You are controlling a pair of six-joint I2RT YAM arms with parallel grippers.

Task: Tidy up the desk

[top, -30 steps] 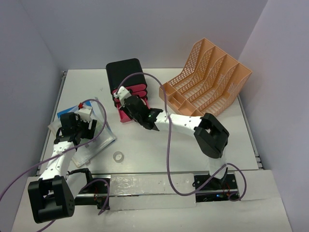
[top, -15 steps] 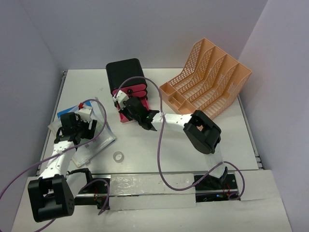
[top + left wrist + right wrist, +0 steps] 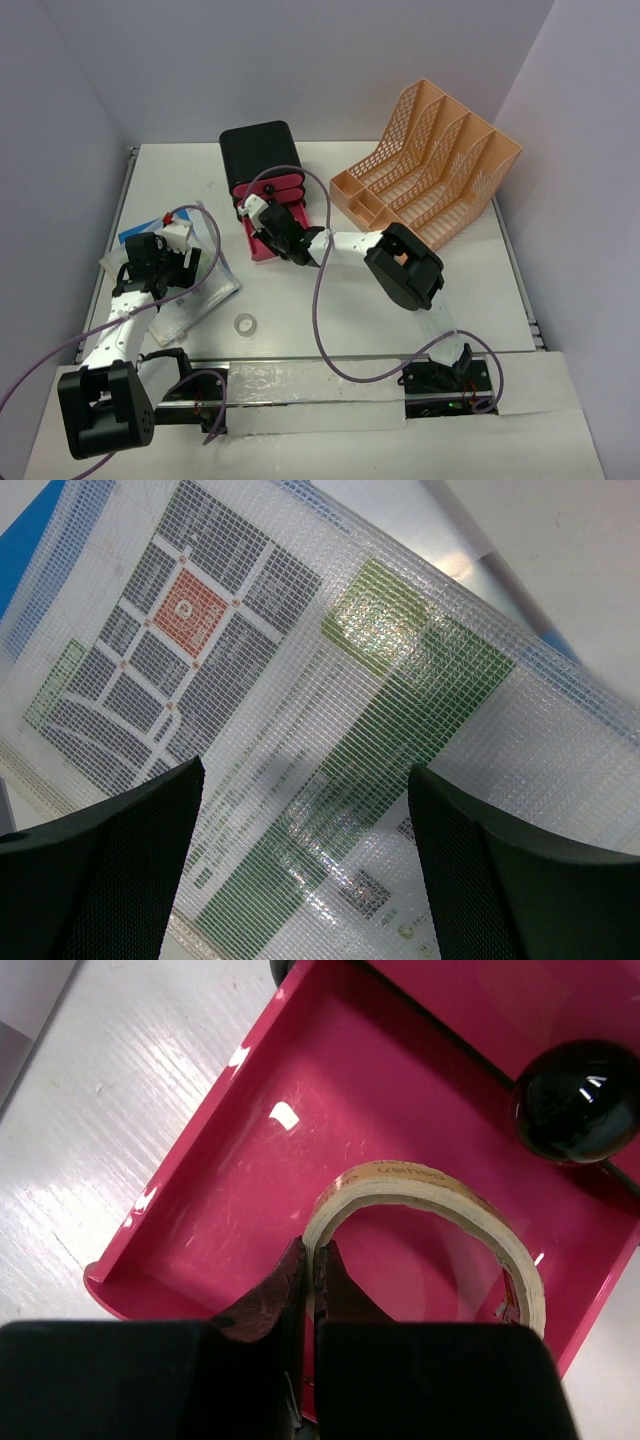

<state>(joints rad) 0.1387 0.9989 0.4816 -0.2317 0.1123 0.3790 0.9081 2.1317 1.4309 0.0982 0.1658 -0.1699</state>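
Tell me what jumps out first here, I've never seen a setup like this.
The peach-orange mesh file rack at the far right of the desk is the loudest thing. Next comes the bright pink drawer pulled out of the black drawer box, where the right gripper pinches a roll of tape. At near left, the open left gripper hovers over a clear mesh pouch of printed sheets.

A tan tape roll (image 3: pixel 420 1178) is inside the open pink drawer (image 3: pixel 250 1160).
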